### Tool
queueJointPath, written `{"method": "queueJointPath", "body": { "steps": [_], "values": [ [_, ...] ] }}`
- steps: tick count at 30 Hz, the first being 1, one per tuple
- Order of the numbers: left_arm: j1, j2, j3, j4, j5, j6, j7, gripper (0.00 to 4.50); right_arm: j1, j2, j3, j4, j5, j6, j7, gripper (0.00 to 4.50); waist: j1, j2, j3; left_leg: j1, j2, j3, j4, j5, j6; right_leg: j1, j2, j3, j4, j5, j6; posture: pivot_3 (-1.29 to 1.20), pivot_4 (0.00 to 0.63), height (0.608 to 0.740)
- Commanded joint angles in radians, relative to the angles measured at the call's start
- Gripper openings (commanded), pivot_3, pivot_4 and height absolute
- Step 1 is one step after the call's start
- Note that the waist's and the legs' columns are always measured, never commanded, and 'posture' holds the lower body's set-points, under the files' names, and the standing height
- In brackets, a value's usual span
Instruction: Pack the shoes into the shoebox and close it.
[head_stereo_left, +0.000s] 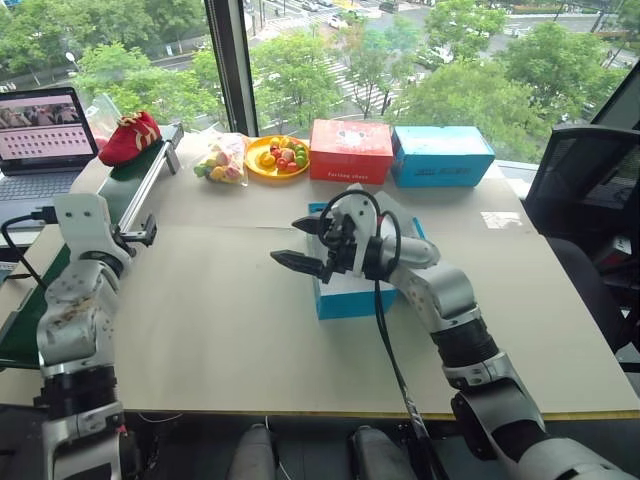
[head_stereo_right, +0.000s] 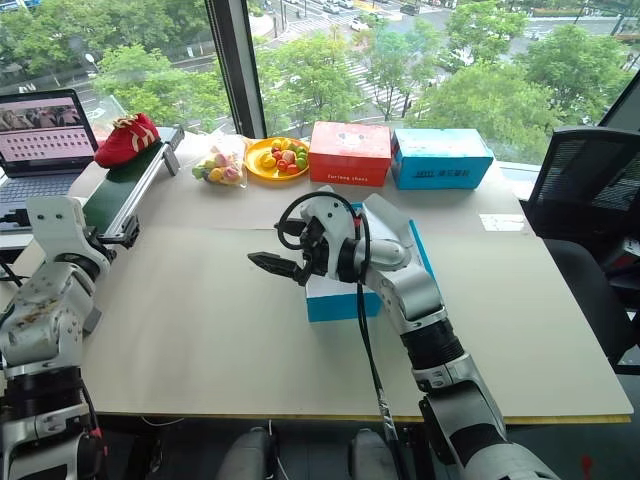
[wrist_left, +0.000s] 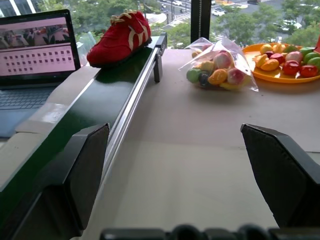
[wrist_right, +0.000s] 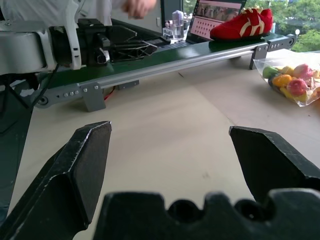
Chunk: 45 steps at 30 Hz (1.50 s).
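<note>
One red shoe (head_stereo_left: 128, 137) with white stripes lies at the far end of the green conveyor belt (head_stereo_left: 140, 180), at the table's left; I see this shoe (wrist_left: 120, 37) ahead of my left gripper too. My left gripper (wrist_left: 182, 170) is open and empty, beside the belt's near part. The blue shoebox (head_stereo_left: 350, 298) sits mid-table, largely hidden under my right forearm. My right gripper (head_stereo_left: 298, 243) hovers just left of the shoebox, pointing left, open and empty.
A red box (head_stereo_left: 351, 150) and a light-blue box (head_stereo_left: 443, 155) stand at the back. Left of them are a yellow plate of fruit (head_stereo_left: 277, 158) and a bag of fruit (head_stereo_left: 222, 160). A laptop (head_stereo_left: 42, 130) sits far left, a chair (head_stereo_left: 580, 190) right. A person (wrist_right: 135, 7) stands beyond the belt.
</note>
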Motion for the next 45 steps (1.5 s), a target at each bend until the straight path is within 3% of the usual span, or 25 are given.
{"method": "queueJointPath", "body": {
  "steps": [1,15,20,28,35,45],
  "values": [
    [-0.055,0.062,0.011,0.094,0.012,-0.068,-0.045,4.5,-0.022,0.004,-0.022,-0.019,-0.01,-0.036,-0.01,4.47,0.0,0.0,0.0,0.0,0.0,0.0,0.0,0.0,0.0,0.0,0.0,0.0,0.0,0.0,0.0,0.0,0.15,0.74],
    [-0.255,0.261,-0.034,0.6,0.077,-0.305,-0.201,4.5,0.006,-0.007,-0.027,-0.054,-0.027,-0.037,-0.036,4.47,-0.003,-0.001,0.0,-0.004,0.0,0.0,-0.001,0.0,-0.001,-0.005,0.0,-0.001,0.001,0.0,0.0,0.0,0.15,0.74],
    [-0.309,0.344,-0.093,0.776,0.097,-0.318,-0.366,4.5,0.024,-0.027,-0.018,-0.098,-0.006,-0.006,-0.012,4.47,-0.001,-0.002,0.0,-0.013,0.0,0.0,0.001,0.001,-0.002,-0.017,0.0,0.0,0.009,0.0,-0.001,0.0,0.15,0.74],
    [-0.398,0.451,-0.112,1.041,0.134,-0.427,-0.412,4.5,0.06,-0.073,-0.025,-0.169,0.027,0.045,0.027,4.47,-0.001,-0.007,0.002,-0.013,0.0,0.0,0.001,0.001,-0.002,-0.018,0.0,-0.001,0.012,0.0,-0.002,0.0,0.15,0.74],
    [-0.417,0.491,-0.095,1.171,0.131,-0.485,-0.415,4.5,0.057,-0.074,-0.033,-0.144,0.001,0.024,0.011,4.47,0.0,-0.008,0.002,-0.013,0.0,0.0,0.001,0.001,-0.002,-0.019,0.0,-0.002,0.014,-0.001,-0.003,0.0,0.15,0.74],
    [-0.367,0.499,-0.104,1.201,0.148,-0.535,-0.437,4.5,0.047,-0.075,-0.022,-0.117,-0.02,0.0,0.01,4.47,0.006,-0.011,0.002,-0.013,0.001,0.0,0.001,0.002,-0.002,-0.019,0.0,-0.002,0.014,-0.001,-0.003,0.0,0.15,0.74]
  ]
}}
